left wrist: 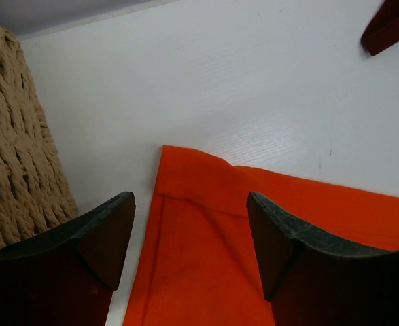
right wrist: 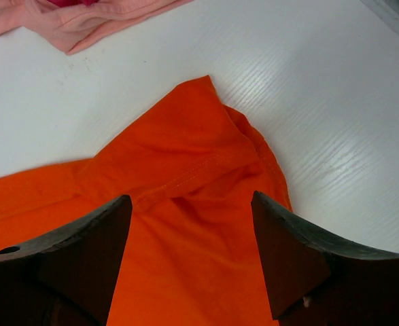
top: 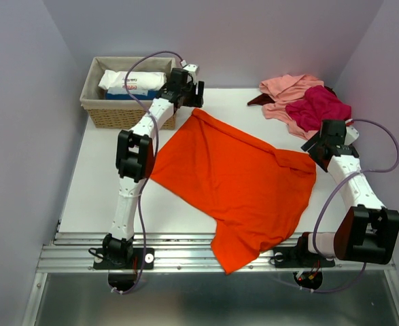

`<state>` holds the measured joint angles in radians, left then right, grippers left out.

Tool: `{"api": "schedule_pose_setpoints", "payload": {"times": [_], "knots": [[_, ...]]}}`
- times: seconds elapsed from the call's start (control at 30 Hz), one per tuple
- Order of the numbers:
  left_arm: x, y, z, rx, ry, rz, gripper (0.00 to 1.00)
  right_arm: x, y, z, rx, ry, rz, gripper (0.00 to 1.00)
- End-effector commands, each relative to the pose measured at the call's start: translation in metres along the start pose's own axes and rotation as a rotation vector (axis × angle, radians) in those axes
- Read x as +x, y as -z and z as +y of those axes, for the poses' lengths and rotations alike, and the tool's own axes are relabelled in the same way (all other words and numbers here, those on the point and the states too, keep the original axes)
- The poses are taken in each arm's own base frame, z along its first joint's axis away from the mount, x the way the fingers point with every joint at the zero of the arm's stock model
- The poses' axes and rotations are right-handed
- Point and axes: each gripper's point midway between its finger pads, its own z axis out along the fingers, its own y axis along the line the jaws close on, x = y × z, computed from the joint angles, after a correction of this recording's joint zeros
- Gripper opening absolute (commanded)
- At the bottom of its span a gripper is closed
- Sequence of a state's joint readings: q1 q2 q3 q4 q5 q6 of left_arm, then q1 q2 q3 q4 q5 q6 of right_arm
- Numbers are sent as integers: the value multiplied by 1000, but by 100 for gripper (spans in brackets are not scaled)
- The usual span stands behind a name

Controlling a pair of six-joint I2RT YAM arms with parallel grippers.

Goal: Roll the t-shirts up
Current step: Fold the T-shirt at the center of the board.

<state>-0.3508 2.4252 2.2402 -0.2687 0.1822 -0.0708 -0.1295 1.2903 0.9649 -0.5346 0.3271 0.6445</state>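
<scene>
The bright orange t-shirt (top: 236, 180) lies spread flat on the white table, one part hanging over the near edge. My left gripper (top: 189, 95) is open above its far left corner (left wrist: 185, 170), with nothing between the fingers. My right gripper (top: 321, 144) is open above its right corner (right wrist: 199, 156), also empty. A salmon pink t-shirt (top: 285, 89), a magenta one (top: 318, 109) and a dark maroon one (top: 257, 100) lie heaped at the back right. The pink one also shows in the right wrist view (right wrist: 83, 20).
A woven wicker basket (top: 117, 112) stands at the back left and holds a white packet (top: 131, 82). Its side is close to my left gripper (left wrist: 15, 149). A metal rail (top: 185, 255) runs along the table's near edge.
</scene>
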Motion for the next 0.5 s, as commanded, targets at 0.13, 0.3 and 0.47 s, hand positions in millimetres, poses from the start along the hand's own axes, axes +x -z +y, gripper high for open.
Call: {"api": "schedule_pose_setpoints", "payload": {"times": [0.13, 0.3, 0.47], "knots": [[-76, 24, 22, -220, -64, -205, 78, -12, 7, 8, -40, -11, -33, 77], [-70, 23, 62, -358, -15, -216, 77, -8, 5, 9, -43, -2, -15, 76], [-75, 28, 93, -403, 14, -245, 77, -4, 2, 12, -59, -2, 0, 76]]}}
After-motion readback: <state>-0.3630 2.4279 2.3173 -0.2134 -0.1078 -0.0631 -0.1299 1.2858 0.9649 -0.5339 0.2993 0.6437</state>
